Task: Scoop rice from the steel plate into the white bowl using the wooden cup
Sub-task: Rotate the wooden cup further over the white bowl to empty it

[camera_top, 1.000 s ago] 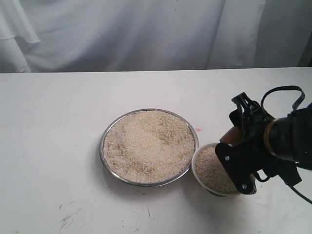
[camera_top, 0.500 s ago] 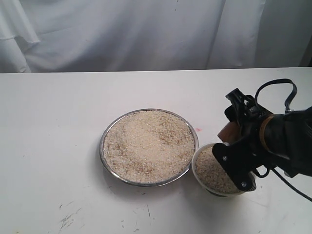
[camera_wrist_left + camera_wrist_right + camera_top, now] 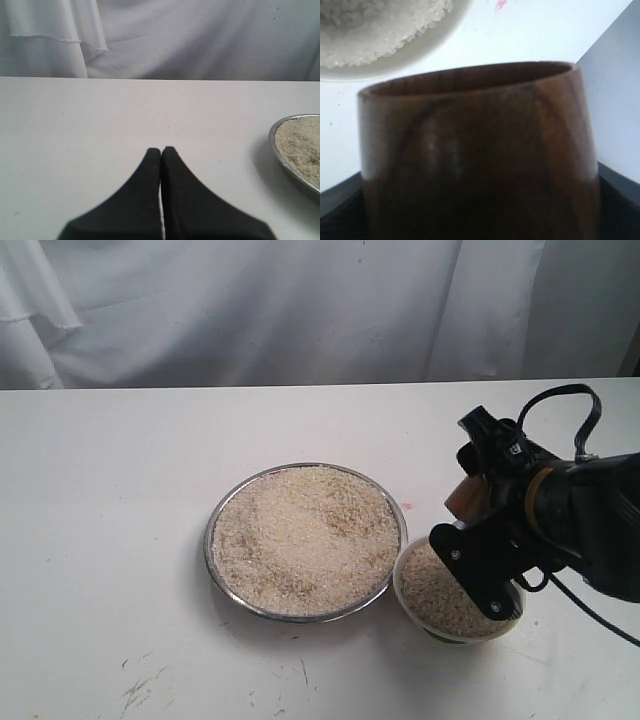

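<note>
You see: right tool (image 3: 472,508) pinching wooden cup (image 3: 480,150) | cup glossy reddish-brown, dark streaks, seemingly tilted above white bowl (image 3: 403,585) | left tool (image 3: 161,155) pressed together

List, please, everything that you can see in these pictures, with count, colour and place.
table: one, white, under everything
curtain: one, white, behind the table
steel plate: one, silver, middle of the table
white bowl: one, cream-white, close beside the plate, on the right arm's side
rice: two masses, pale beige, in plate and bowl
wooden cup: one, reddish-brown, held above the bowl, off the table
cable: one, black, looped above the right arm
left tool: one, black, shut, empty
right tool: one, black, gripping the cup
</note>
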Controlling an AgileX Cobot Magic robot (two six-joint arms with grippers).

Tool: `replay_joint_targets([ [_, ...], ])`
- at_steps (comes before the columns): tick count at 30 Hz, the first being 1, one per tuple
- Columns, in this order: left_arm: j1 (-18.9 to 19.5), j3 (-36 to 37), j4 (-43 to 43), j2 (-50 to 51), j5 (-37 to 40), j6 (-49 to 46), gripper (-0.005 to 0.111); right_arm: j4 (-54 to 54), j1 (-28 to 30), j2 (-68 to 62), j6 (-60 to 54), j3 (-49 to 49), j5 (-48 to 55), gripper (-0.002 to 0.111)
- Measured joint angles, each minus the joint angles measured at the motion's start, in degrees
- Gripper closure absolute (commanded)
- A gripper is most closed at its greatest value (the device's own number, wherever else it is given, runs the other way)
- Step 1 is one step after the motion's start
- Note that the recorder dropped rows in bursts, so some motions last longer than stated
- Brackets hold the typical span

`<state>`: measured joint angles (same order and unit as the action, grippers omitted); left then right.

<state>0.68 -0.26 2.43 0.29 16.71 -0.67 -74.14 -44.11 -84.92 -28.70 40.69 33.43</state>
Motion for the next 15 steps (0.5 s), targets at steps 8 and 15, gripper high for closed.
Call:
replay_joint_targets([
  [8,0.0,0.0,0.0,0.0,0.0,0.0,0.107,-0.4,-1.17,0.0,0.14,0.0,0.69,0.108],
  [15,0.0,0.0,0.0,0.0,0.0,0.0,0.107,-0.54,-1.17,0.0,0.14,0.0,2.38,0.108],
])
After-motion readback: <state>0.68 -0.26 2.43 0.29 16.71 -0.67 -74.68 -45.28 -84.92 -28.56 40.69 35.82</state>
